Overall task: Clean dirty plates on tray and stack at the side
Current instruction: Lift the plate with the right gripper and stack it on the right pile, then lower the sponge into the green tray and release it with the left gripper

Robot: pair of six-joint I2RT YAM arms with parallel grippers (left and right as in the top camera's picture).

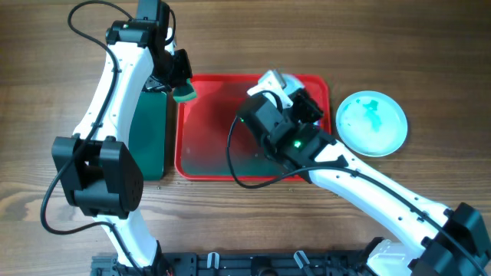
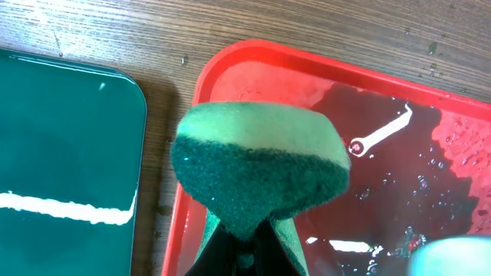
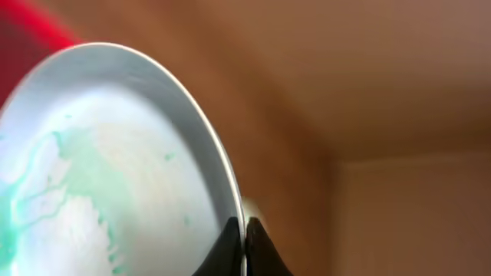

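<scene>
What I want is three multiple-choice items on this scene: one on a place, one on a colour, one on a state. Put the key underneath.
1. The smeared plate that nothing holds lies:
A) on the wooden table, right of the red tray
B) inside the red tray
C) under the left arm

2. The smaller tray left of the red one is:
A) yellow
B) dark green
C) white

3. The right arm has its jaws:
A) open over bare wood
B) shut on a cup
C) shut on a plate's rim

Key:
1 A, since the overhead view shows it on wood just past the red tray's right edge.
2 B, since it shows glossy dark green in the overhead and left wrist views.
3 C, since the right wrist view shows the jaws pinched on the edge of the held plate.
</scene>
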